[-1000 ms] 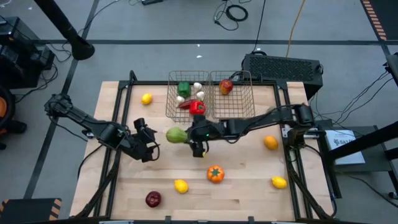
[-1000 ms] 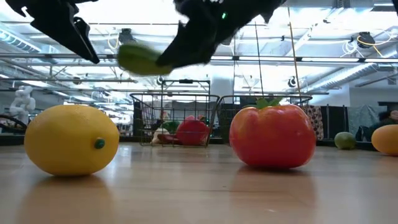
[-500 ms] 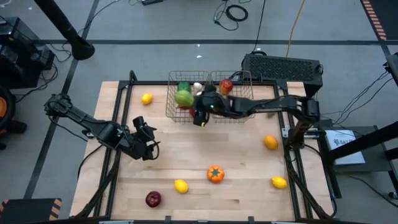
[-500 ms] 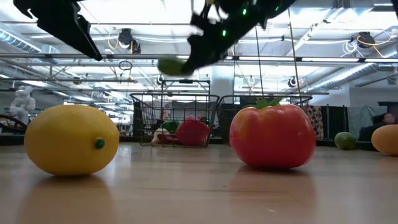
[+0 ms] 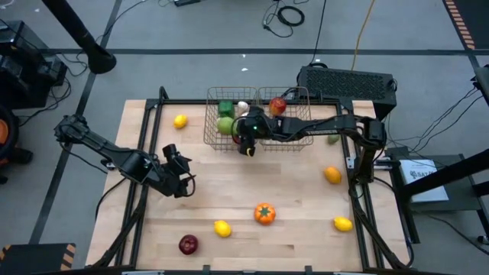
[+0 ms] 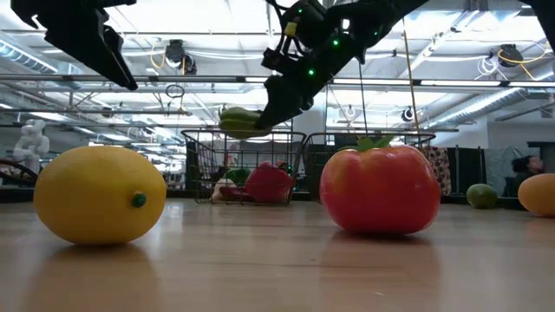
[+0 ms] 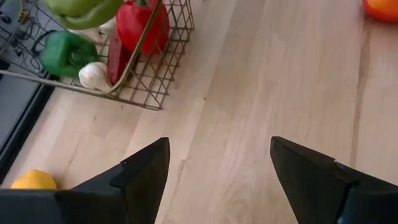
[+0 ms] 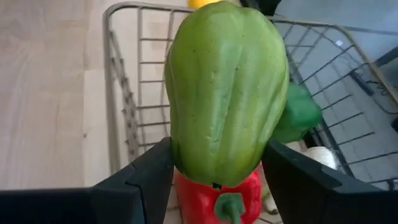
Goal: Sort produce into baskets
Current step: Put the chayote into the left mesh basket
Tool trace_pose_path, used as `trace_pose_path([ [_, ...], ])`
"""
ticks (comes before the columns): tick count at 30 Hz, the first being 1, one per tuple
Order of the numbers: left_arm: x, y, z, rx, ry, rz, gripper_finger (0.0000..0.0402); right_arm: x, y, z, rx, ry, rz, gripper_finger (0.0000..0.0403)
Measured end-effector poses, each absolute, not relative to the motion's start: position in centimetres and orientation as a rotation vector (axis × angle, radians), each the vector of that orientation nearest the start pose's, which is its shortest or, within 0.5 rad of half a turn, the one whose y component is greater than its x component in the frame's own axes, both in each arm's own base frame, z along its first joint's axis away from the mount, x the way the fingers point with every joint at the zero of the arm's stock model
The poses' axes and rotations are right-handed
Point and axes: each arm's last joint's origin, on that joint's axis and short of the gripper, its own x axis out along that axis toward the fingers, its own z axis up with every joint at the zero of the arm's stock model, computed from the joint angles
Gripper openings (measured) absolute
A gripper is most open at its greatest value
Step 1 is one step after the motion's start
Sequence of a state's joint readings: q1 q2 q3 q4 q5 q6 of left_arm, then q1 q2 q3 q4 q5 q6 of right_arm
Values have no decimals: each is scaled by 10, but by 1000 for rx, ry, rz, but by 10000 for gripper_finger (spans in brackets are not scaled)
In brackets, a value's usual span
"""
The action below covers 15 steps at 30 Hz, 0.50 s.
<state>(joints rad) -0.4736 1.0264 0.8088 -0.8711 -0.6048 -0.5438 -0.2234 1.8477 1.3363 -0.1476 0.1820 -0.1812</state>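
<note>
From above, two wire baskets sit side by side at the table's far edge. The left basket (image 5: 226,122) holds a dark green pepper (image 5: 226,108), a white garlic bulb (image 5: 243,108) and a red pepper largely covered by the arm. The right basket (image 5: 286,118) holds a red apple (image 5: 278,105). The right gripper (image 5: 238,128) reaches across over the left basket, clamped on a pale green pepper (image 5: 225,126). The left gripper (image 5: 183,173) hovers over bare wood left of centre, fingers spread. Loose on the table: a lemon (image 5: 180,121) at far left, an orange (image 5: 332,175) at right, a tomato (image 5: 264,213) and lemon (image 5: 222,228) nearer the front, a red apple (image 5: 188,244) by the front edge, another lemon (image 5: 342,224) at right. The middle of the table is open.

At table level, the pale green pepper (image 6: 241,121) hangs in the right gripper (image 6: 270,111) above the left basket's rim (image 6: 243,134).

The left wrist camera shows its open fingers (image 7: 146,171) over bare boards, with the left basket's corner (image 7: 143,93) ahead, a red pepper (image 7: 144,26) and garlic (image 7: 94,75) inside.

The right wrist camera shows both fingers (image 8: 146,180) pressing the pale green pepper (image 8: 225,93), directly over the red pepper (image 8: 214,193) in the basket (image 8: 121,93).
</note>
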Motion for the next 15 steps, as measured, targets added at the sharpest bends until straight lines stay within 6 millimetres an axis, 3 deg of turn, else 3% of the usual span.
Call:
trace_pose_path([
  [7,165,-65,251,80,850,384,286,398,-95,228,-149,726,-295,235],
  [15,171,-64,257,241,743,440,286,398,-95,228,-159,735,-288,245],
])
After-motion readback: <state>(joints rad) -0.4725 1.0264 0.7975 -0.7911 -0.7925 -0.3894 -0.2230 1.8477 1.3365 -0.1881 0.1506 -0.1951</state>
